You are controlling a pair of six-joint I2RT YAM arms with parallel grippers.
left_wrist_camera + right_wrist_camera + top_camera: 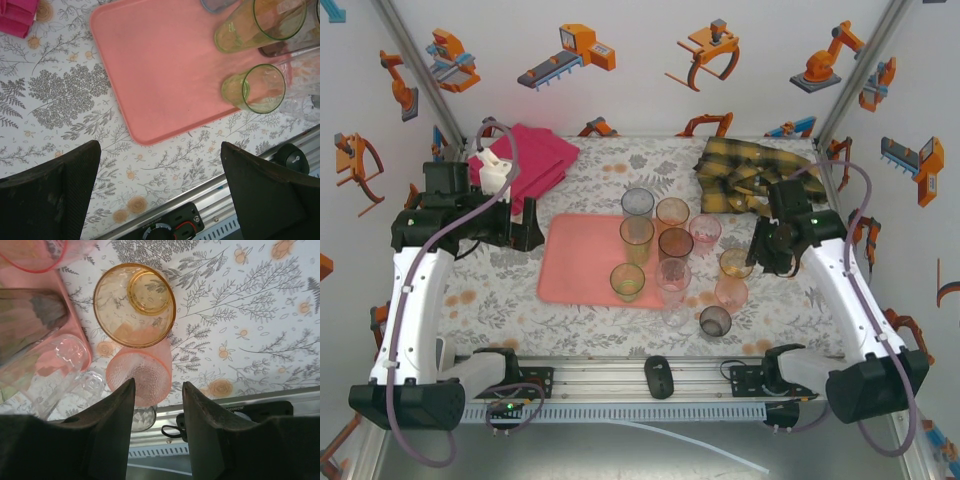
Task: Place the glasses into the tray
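From above, we count about seven glasses (637, 235) on the tray (575, 268); four wait on the worktop (520, 310) beside the right end effector (765, 250). Left wrist: left end effector (160, 150) wide apart, empty, tray ahead. Right wrist: jaws parted, empty, pink tumbler (140, 377) ahead.

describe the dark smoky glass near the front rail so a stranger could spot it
Find the salmon-pink tray on the floral table, then look past its near right corner to the glasses standing off it. The smoky glass is the one closest to the metal rail: short and dark grey, beside a pink glass and a clear glass.
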